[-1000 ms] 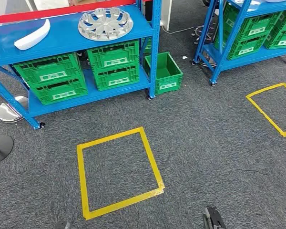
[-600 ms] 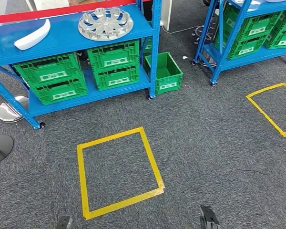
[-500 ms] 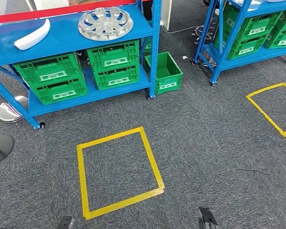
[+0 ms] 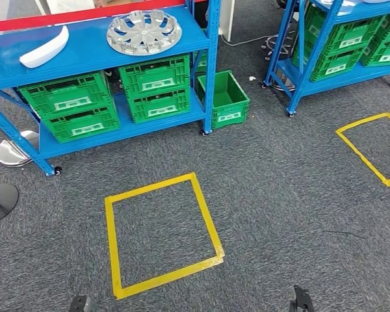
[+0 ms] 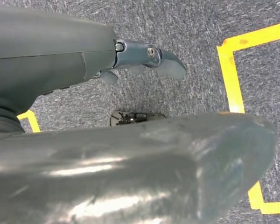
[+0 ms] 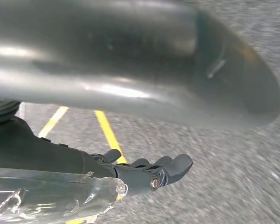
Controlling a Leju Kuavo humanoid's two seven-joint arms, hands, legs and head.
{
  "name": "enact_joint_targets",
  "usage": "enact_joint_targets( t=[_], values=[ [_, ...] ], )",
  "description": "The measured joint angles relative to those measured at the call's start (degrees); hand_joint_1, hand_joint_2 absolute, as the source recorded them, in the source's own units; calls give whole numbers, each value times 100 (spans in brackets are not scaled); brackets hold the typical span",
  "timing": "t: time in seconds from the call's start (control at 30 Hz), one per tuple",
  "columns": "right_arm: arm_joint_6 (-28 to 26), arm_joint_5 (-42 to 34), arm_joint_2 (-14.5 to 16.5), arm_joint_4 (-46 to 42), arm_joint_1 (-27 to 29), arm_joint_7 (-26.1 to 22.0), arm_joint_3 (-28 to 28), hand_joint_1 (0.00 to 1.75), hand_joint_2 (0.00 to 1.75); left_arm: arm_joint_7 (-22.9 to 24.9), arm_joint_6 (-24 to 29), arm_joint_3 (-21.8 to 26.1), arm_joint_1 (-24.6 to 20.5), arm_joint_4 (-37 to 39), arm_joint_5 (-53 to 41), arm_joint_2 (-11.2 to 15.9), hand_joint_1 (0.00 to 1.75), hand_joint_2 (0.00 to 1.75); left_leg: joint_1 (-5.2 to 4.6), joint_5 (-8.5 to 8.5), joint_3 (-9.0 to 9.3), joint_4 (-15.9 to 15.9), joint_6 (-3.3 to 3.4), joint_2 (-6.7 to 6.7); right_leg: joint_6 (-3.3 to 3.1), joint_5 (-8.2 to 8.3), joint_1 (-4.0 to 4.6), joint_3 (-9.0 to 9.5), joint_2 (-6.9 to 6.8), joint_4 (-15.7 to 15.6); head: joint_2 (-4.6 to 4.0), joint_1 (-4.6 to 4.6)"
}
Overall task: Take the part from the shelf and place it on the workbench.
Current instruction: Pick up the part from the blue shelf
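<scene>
While both arms hang low at the bottom edge of the head view, the task's things sit far ahead and up-left on the top board of the blue shelf (image 4: pixel 85 49).

Two candidate parts are seen there: a silver wheel cover (image 4: pixel 143 31) lying flat toward the shelf's right end, and a white curved part (image 4: pixel 45 49) toward the left end, long axis running roughly along the shelf front, slightly slanted. Which one is meant by "the part" cannot be told from the task line. No workbench is seen.

Left hand (image 5: pixel 145 58): nothing held, fingers stretched out and apart from the thumb (image 5: pixel 188 158), carpet visible between them. Right hand (image 6: pixel 156 170): nothing held either, fingers extended, thumb well clear. Both are pointed down at the floor, not at the shelf.

Key relation: both parts lie well apart from either hand, beyond the yellow taped square (image 4: pixel 158 231) on the carpet. The square sits between robot and shelf. Both parts are offset to the robot's left of centre; the white part more so, so the left hand is judged nearer to it. The wheel cover is nearer the middle, slightly closer to the left hand as well, though a round flat disc would probably call for both hands.

Judgement: reach is out of the question from here; an approach into the square is needed first. Green crates (image 4: pixel 156 88) below are not involved.
</scene>
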Motion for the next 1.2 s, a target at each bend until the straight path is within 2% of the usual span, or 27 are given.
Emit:
enact_joint_targets(
  t=[0.23,0.33,0.47,0.57,0.6,0.63,0.67,0.73,0.77,0.8,0.83,0.9,0.93,0.97,1.0,1.03,1.1,1.13,1.2],
  values=[
    [4,-29,-100,-2,-9,-1000,-280,0,0,-44,70,97,-3,3,-115,-44,0,0,0,0,0,0,0,0,0,1,-1,0,0,0,0,-1],
    [14,117,-168,-3,-14,-1640,-319,0,0,19,-31,98,-2,8,-199,-53,0,0,-1,-2,-4,3,2,0,2,2,-4,2,0,-2,0,-1],
    [2,447,-348,-41,-69,-2546,-317,0,0,131,-52,96,2,13,-345,-51,0,0,-34,-23,-15,32,66,-1,44,14,-39,6,0,-15,0,-3],
    [1,598,-485,-101,-168,-2723,-317,0,0,152,-59,96,-3,13,-408,-49,0,0,-37,13,3,-11,116,5,92,24,-56,6,-2,-32,0,-4],
    [0,619,-521,-119,-190,-2726,-316,0,0,158,-63,95,-5,13,-416,-50,0,0,-21,37,21,-46,140,11,108,-24,-51,-19,-31,23,0,4],
    [-3,632,-546,-132,-207,-2728,-314,0,0,166,-66,94,-6,13,-417,-51,0,0,-2,59,39,-80,162,17,123,-134,-45,-89,-70,184,0,19],
    [-6,639,-568,-143,-219,-2730,-313,0,0,172,-68,94,-4,13,-417,-52,0,0,14,74,54,-103,176,24,136,-311,-43,-225,-120,491,0,36],
    [-12,647,-590,-156,-234,-2737,-311,0,0,179,-69,94,3,13,-419,-54,0,0,18,68,59,-104,181,33,173,-704,-50,-595,-185,1316,0,64],
    [-15,650,-598,-159,-234,-2743,-311,0,0,180,-69,94,7,14,-419,-55,0,0,22,58,62,-102,174,35,192,-802,-60,-734,-199,1619,0,67],
    [-27,665,-607,-164,-232,-2766,-310,0,0,180,-70,94,9,14,-420,-57,0,0,31,44,72,-99,159,36,210,-781,-71,-762,-206,1698,0,68],
    [-52,698,-620,-179,-232,-2809,-309,0,0,181,-74,94,11,15,-423,-60,0,0,47,23,90,-93,134,34,230,-654,-87,-671,-212,1538,0,69],
    [-134,842,-657,-264,-268,-2951,-302,0,0,186,-95,93,12,17,-447,-54,0,0,73,-33,142,-68,49,34,301,-298,-129,-229,-240,747,0,79],
    [-178,943,-681,-338,-314,-3013,-297,0,0,188,-108,92,8,18,-470,-40,0,0,74,-65,158,-49,0,37,302,-193,-147,-30,-234,390,0,97],
    [-206,1057,-710,-432,-365,-3045,-291,0,0,190,-119,90,3,19,-499,-26,0,0,62,-85,168,-41,-43,41,274,-154,-158,98,-225,164,-1,100],
    [-218,1197,-740,-557,-410,-3033,-284,0,0,193,-125,88,-2,19,-528,-12,0,0,48,-92,171,-43,-76,44,225,-176,-155,143,-208,83,-1,90],
    [-207,1362,-769,-715,-440,-2980,-275,0,0,204,-129,86,-7,20,-560,-7,0,0,50,-89,175,-51,-96,47,145,-185,-148,138,-186,81,-1,74],
    [-123,1792,-826,-1145,-466,-2784,-254,0,0,249,-148,84,-9,20,-637,-4,0,0,67,-121,168,-29,-137,43,44,-203,-135,139,-180,86,-1,29],
    [-45,2030,-852,-1407,-484,-2664,-230,0,0,277,-162,82,-11,20,-681,-3,0,0,73,-210,99,115,-154,38,4,-210,-133,149,-178,81,-1,19],
    [126,2407,-909,-1876,-524,-2464,-164,0,0,321,-187,78,-17,20,-753,-1,0,0,72,-470,-160,614,-166,31,-48,-224,-129,169,-175,70,-1,-9]
  ],
)
